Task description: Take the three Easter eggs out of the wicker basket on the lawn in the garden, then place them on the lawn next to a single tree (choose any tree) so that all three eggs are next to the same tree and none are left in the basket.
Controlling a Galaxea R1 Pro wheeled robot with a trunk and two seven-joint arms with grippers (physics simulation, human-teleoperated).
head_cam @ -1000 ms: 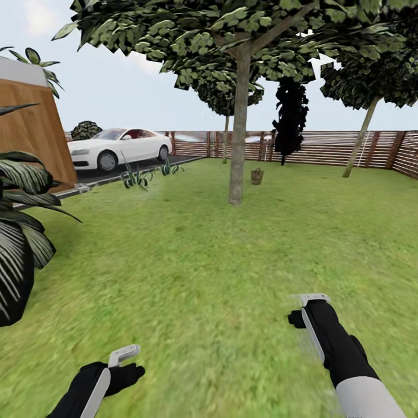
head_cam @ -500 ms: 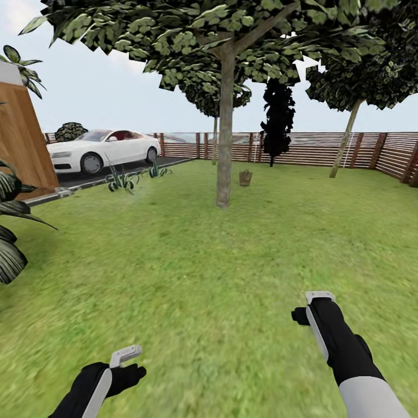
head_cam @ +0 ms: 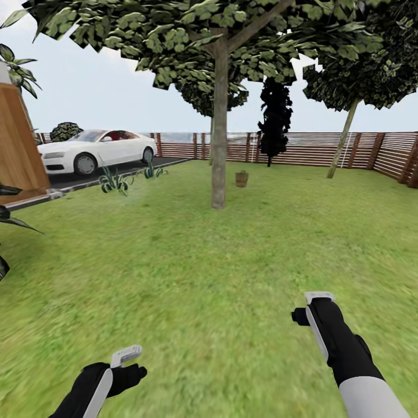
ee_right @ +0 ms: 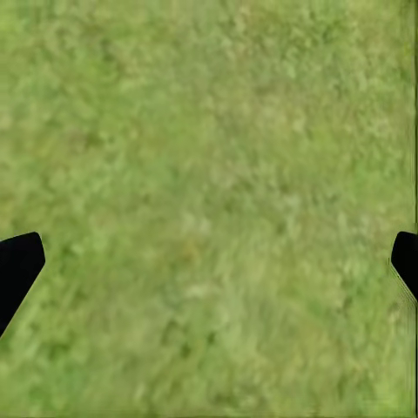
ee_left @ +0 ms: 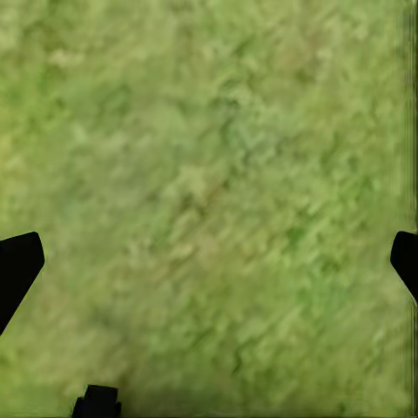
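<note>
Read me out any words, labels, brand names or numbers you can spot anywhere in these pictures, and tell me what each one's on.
No readable text anywhere.
White car: no plate or badge legible, too small.
Wooden fence, wicker basket, nearest tree and both grippers, left and right: no markings.

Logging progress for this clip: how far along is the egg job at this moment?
Nothing looks done. The wicker basket stands far off on the lawn, beyond the tree; its contents are too small to tell. The left gripper and right gripper are open and empty over grass. Reaching the basket, taking the eggs and placing them all remain.
</note>
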